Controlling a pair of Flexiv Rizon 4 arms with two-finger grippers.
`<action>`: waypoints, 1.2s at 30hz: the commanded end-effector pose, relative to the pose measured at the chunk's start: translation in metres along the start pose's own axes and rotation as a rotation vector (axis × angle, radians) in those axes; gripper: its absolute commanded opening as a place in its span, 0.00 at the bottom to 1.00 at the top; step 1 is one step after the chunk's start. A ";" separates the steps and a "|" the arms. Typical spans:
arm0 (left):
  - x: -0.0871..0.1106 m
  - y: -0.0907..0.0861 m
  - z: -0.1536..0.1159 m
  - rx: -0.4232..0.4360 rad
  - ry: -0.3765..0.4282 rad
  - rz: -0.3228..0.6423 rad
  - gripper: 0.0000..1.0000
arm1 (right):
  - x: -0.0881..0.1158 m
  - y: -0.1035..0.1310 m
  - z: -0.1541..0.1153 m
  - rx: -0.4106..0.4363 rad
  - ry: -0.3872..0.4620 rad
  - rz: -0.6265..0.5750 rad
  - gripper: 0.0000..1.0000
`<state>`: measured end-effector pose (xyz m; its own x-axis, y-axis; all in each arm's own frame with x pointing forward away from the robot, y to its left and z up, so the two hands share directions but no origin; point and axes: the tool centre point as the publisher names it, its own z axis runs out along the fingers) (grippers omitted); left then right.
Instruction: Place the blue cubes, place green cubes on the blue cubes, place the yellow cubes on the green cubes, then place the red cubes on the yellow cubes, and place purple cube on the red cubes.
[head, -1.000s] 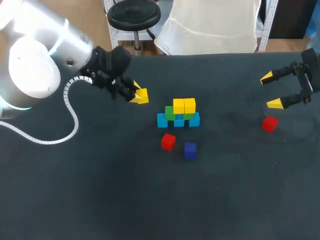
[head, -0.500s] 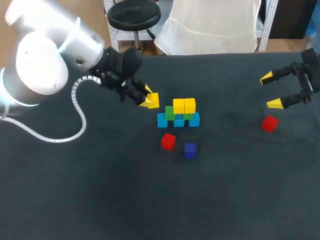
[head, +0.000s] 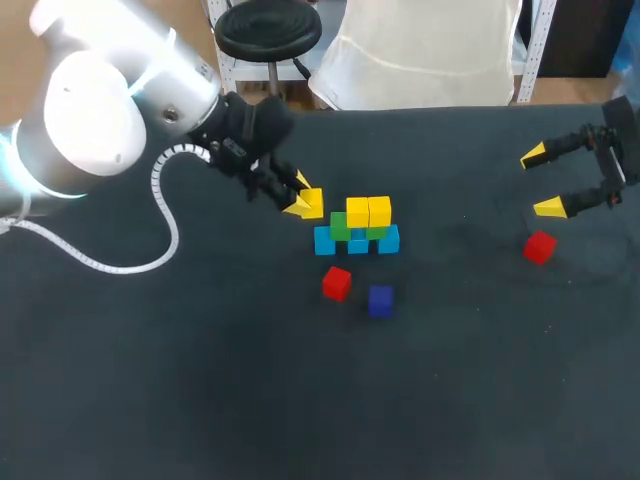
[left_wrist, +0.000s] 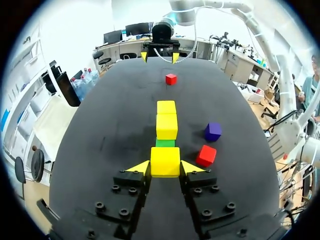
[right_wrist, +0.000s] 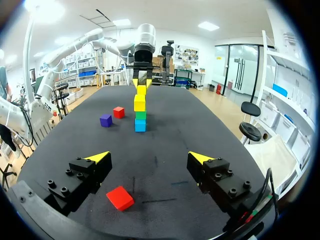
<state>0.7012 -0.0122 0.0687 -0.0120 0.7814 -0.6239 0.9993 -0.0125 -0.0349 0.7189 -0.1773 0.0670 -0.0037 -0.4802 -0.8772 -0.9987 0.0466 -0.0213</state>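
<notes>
Cube stack (head: 357, 228), head view: sits mid-table (head: 200, 380). Three blue cubes (head: 324, 241) form the bottom row, green cubes (head: 340, 227) sit on them, and two yellow cubes (head: 368, 211) lie side by side on top. The left gripper (head: 306, 203) comes in from the left, clamped on a held yellow cube (head: 312, 202), just beside the stack's left end; contact with the stack cannot be told. The near red cube (head: 337, 283) and the purple cube (head: 380, 300) lie on the table in front of the stack, apart from it and from each other. The right gripper (head: 543, 182) is well off to the right with its jaws wide and nothing in them. The far red cube (head: 539, 247) lies on the table near its lower fingertip.

Left wrist view: both fingers press the held yellow cube (left_wrist: 165, 161) from two sides. The stack is straight ahead, with green (left_wrist: 165, 143) showing under the yellow. The near red cube (left_wrist: 206, 155) and purple cube (left_wrist: 213, 131) are beside the stack.

Right wrist view: the right gripper (right_wrist: 150, 157) stands spread wide. The far red cube (right_wrist: 120, 197) lies flat on the table under the gap, nearer one finger and touching neither. The stack (right_wrist: 140, 109) is far ahead.
</notes>
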 end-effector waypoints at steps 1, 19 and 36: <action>-0.002 0.002 0.008 0.016 0.003 0.004 0.00 | 0.000 -0.001 0.000 -0.002 -0.002 -0.001 1.00; -0.010 -0.001 0.020 0.037 -0.012 0.014 0.00 | 0.000 -0.001 0.000 -0.002 -0.002 -0.001 1.00; -0.012 0.000 0.025 0.043 -0.007 0.019 0.00 | 0.000 -0.001 0.000 -0.002 -0.002 -0.001 1.00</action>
<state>0.6972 -0.0355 0.0571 0.0070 0.7771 -0.6293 0.9975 -0.0500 -0.0506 0.7189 -0.1773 0.0670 -0.0037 -0.4801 -0.8772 -0.9987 0.0466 -0.0212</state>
